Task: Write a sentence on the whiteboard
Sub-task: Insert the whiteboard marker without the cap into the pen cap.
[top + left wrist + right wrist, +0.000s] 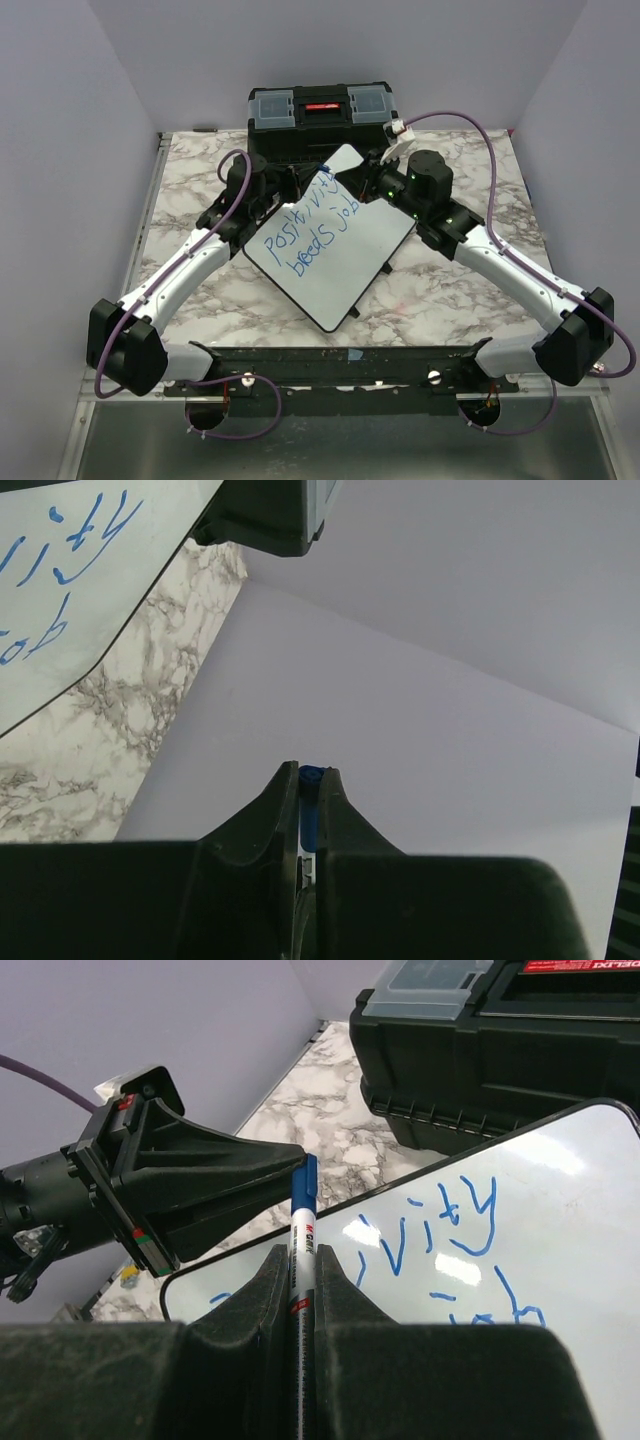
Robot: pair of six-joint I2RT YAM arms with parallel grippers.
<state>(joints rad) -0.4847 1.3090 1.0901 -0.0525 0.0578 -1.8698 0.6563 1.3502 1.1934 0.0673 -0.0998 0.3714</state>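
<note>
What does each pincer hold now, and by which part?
One marker, held by both: the right pincer grips its white barrel, the left pincer pinches its blue end.

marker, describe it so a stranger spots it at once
Start at the whiteboard. Near its far corner the right hand grips the marker: a thin white barrel with a blue cap, its tip pinched by the left hand. Nothing else nearby is pen-shaped.

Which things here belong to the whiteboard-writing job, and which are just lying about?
Job in hand:
whiteboard
blue sentence
marker, held by the right gripper
blue cap, held by the left gripper

Lying about:
black toolbox, behind the board
</note>
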